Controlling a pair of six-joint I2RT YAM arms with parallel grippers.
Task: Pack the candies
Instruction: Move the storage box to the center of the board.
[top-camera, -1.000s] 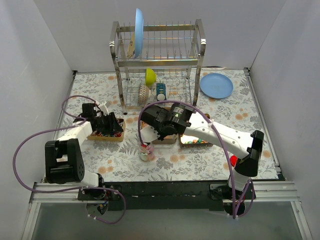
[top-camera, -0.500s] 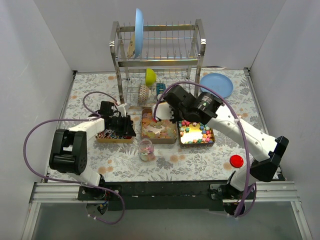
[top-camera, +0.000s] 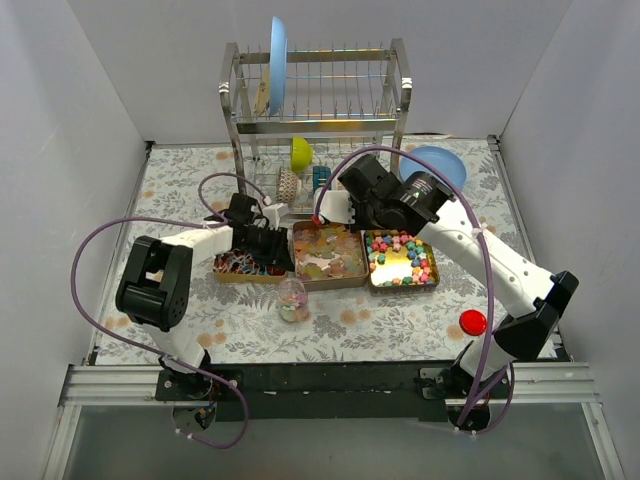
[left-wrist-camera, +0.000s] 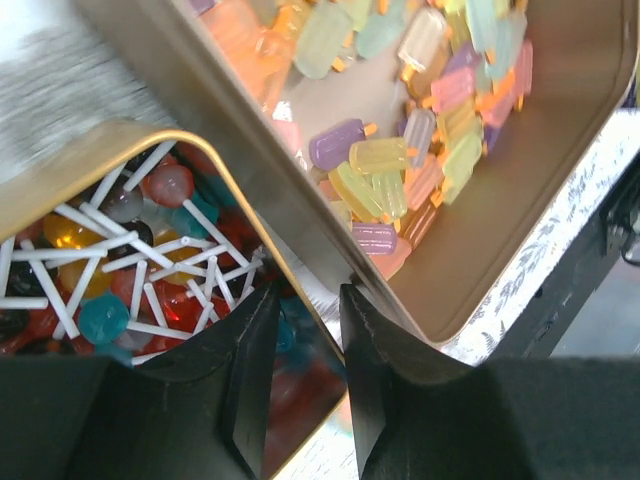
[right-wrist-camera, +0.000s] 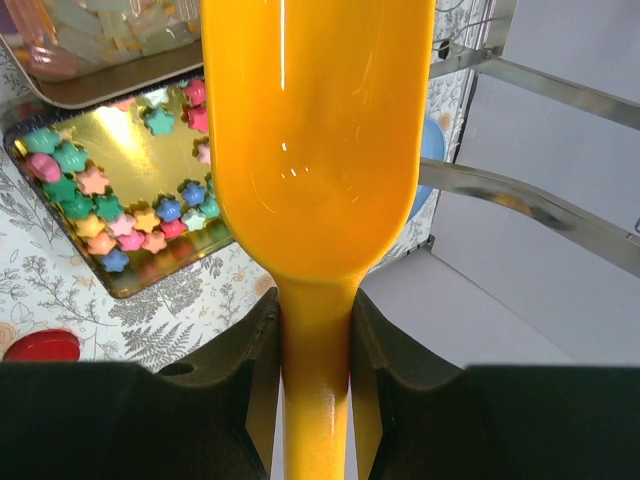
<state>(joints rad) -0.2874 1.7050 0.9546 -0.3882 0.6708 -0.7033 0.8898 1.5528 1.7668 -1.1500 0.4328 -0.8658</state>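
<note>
Scooping looked underway: right fingers (right-wrist-camera: 255, 375) clenched the empty scoop (right-wrist-camera: 320, 150), star candies (right-wrist-camera: 90, 185) ahead-left; left fingers (left-wrist-camera: 250, 390) straddled the lollipop tin (left-wrist-camera: 110, 135) rim. Next: dip.

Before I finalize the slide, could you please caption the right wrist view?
Right tool clamping the orange-yellow scoop by its handle, star-shaped candies in a gold tin beyond.

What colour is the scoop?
Orange-yellow; the scoop shows best in the right wrist view.
</note>
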